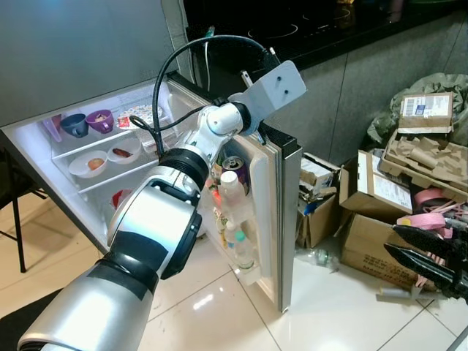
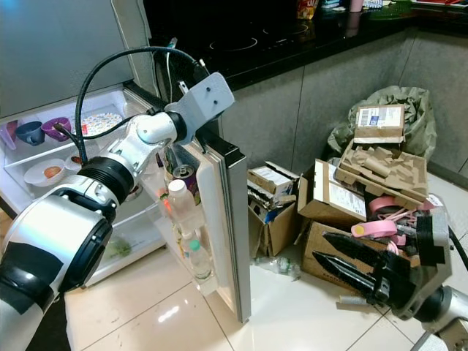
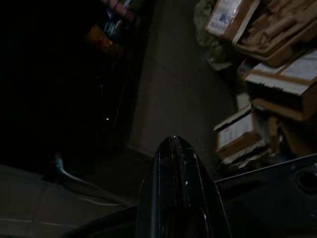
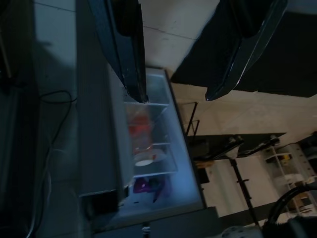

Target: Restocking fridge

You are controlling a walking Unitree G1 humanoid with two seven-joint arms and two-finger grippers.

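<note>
Two grippers are in play, and neither carries stock. The left gripper (image 3: 181, 163) is reached up to the top edge of the open fridge door (image 1: 281, 212), its fingers pressed flat together with nothing between them (the wrist view looks over the door toward the cardboard boxes (image 1: 398, 219)). The right gripper (image 2: 351, 267) hangs low on the robot's right in front of those boxes, fingers spread and empty.

The fridge (image 1: 44, 139) stands open. Its shelves hold a blue bowl (image 1: 74, 124), a purple bowl (image 1: 99, 119) and two white dishes (image 1: 108, 157) with food. The door rack is already crowded: a drink can (image 1: 234, 167) up top, a white-capped bottle (image 1: 232, 196) below it, and smaller bottles (image 1: 241, 248) lower down.

The step in hand looks like managing the door. To do it well, the left arm should push steadily along the door's swing, not downward, so the rack's bottles don't rattle loose. Nothing to restock is gripped yet, so the right gripper would need to fetch an item first.
</note>
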